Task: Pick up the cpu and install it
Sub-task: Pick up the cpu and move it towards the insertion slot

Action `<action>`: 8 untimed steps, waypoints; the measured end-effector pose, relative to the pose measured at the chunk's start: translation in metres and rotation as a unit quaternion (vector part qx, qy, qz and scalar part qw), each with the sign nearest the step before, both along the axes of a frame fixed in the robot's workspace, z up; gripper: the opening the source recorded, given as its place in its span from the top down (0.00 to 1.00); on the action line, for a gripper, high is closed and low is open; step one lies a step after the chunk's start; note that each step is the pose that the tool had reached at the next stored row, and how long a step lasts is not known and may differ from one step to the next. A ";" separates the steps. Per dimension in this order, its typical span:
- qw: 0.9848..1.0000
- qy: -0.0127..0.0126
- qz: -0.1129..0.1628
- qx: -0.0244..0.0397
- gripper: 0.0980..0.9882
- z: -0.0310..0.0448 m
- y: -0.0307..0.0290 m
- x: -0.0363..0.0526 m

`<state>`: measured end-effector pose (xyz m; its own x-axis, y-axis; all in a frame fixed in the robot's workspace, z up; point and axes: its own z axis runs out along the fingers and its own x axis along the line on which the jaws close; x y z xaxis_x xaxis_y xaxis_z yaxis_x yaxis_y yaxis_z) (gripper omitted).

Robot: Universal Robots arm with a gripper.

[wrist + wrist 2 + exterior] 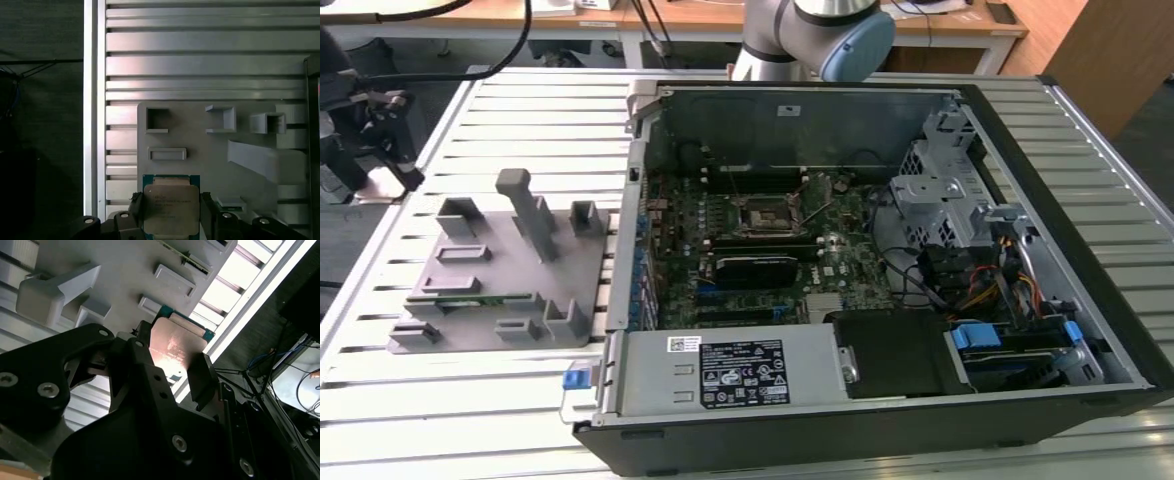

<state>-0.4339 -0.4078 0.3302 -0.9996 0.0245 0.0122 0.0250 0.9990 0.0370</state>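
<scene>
**Slatted silver metal table (520, 110): a firm hold**

On it lies a grey plastic fixture block (494, 290) beside an open black computer case (881, 440). The black gripper's (172, 352) fingers (207, 212) clamp opposite edges of the small square silvery cpu (170, 205), well above the table.

A: What is surrounding the work area?

B: A slatted metal desk (520, 110) is reflecting bright light. A wooden tabletop (707, 18) is standing beyond it, with a wooden panel (1101, 50) at the exterior view's right. Dark floor (40, 125) is showing beside the desk.
</scene>
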 end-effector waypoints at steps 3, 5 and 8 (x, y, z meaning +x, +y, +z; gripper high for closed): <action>1.000 0.000 0.000 0.000 0.50 0.0096 0.0000 0.0000; 1.000 0.000 0.000 0.000 0.50 0.0169 0.0000 0.0000; 1.000 0.000 0.000 0.000 0.50 0.0286 0.0000 0.0000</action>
